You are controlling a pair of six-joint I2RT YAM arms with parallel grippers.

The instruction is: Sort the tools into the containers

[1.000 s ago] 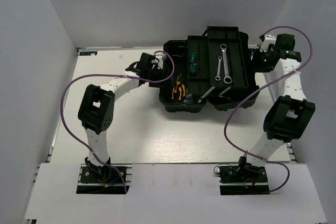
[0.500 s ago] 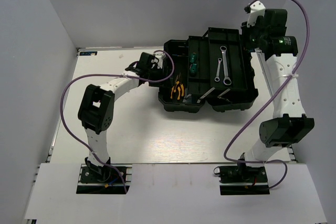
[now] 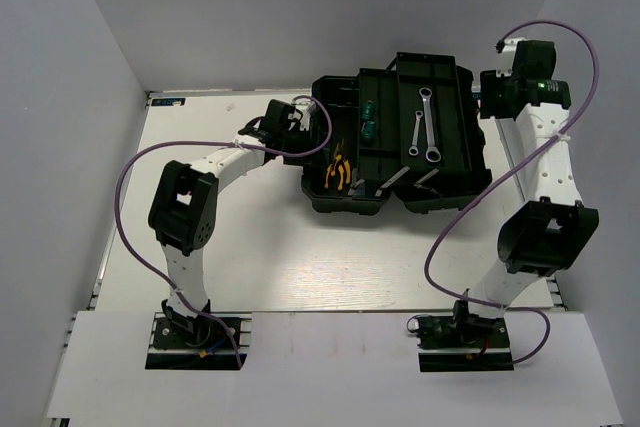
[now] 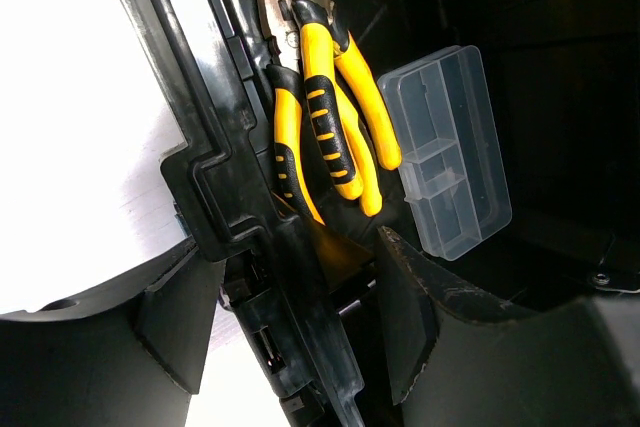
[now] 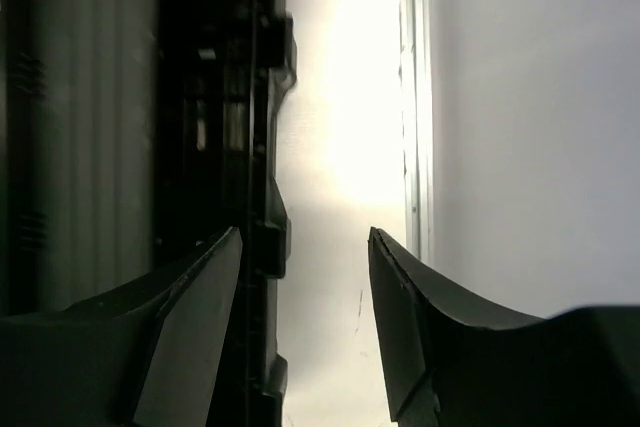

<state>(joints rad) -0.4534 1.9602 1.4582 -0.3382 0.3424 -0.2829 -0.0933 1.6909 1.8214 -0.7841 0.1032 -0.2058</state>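
Pliers [image 3: 340, 169]: both yellow-and-black pairs lie crossed in the left compartment of the open toolbox [image 3: 350, 205], toward its near end. In the left wrist view their handles overlap and rest against the inner side of the toolbox wall [image 4: 215, 127]. A clear organiser box [image 4: 445, 152] lies just beside the handle ends.

Screwdrivers [image 3: 367, 118]: two green stubby ones, one behind the other, in the narrow middle compartment, far half.

Long wrench [image 3: 430, 122] and short wrench [image 3: 415, 132]: side by side in the wide right compartment, nearly parallel, the short one on the left.

Toolbox sits on the table [image 3: 300, 257], right of centre and toward the far edge.

Left pincer [image 4: 300, 252]: at the toolbox's left edge, jaws fairly wide, one finger outside over the table and the other inside, so they straddle the wall. No clamping is visible.

Right pincer [image 5: 305, 237]: just off the toolbox's right edge, jaws wide apart, nothing held. Bare table shows between the fingers, and the toolbox's outer side stands beside the left one.
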